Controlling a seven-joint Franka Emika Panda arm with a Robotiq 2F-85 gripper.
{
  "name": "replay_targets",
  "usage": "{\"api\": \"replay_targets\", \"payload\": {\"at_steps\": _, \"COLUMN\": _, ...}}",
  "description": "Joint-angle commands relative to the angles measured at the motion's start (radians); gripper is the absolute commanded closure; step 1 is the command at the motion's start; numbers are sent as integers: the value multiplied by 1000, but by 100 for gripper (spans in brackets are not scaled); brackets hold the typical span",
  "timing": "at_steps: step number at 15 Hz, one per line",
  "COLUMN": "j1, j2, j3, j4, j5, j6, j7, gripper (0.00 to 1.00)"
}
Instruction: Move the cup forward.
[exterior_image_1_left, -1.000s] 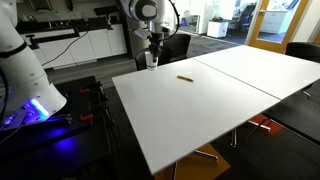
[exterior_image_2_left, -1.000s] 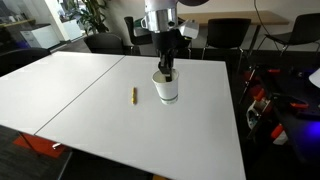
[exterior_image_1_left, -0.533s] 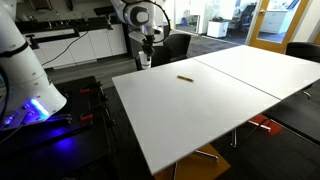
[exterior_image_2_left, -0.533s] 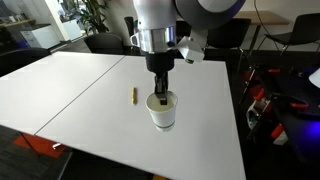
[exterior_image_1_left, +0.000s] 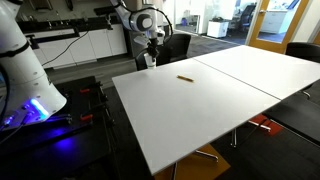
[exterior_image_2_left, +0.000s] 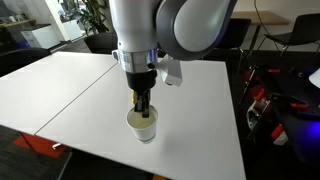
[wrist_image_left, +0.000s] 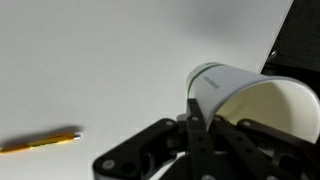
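Though near the table (exterior_image_2_left: 80, 90) edge, tool (exterior_image_2_left: 143, 108) tight on cup (exterior_image_2_left: 145, 128) rim, broad tabletop beyond.

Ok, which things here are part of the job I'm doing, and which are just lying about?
Part of the job:
- white paper cup
- gripper, pinching the cup's rim with one finger inside

Just lying about:
- thin pencil-like stick, on the white table apart from the cup
- black chair beyond the table's far edge
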Motion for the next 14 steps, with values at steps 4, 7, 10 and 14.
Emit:
{"api": "replay_targets", "payload": {"at_steps": 4, "j1": 17, "j2": 119, "j3": -39, "j4": 150, "j5": -13, "j6": -24, "j7": 36, "gripper": 73}}
{"api": "replay_targets", "payload": {"at_steps": 7, "j1": 19, "j2": 124, "j3": -43, "j4": 153, "j5": -12, "j6": -21, "j7": 37, "gripper": 57}}
{"api": "replay_targets", "payload": {"at_steps": 10, "j1": 21, "j2": 106, "j3": -42, "j4": 137, "j5": -6, "j6": -21, "j7": 51, "gripper": 35}}
{"api": "replay_targets", "payload": {"at_steps": 14, "j1": 26, "j2": 62, "j3": -41, "j4": 101, "j5": 2, "j6": -24, "j7": 88, "gripper": 5}}
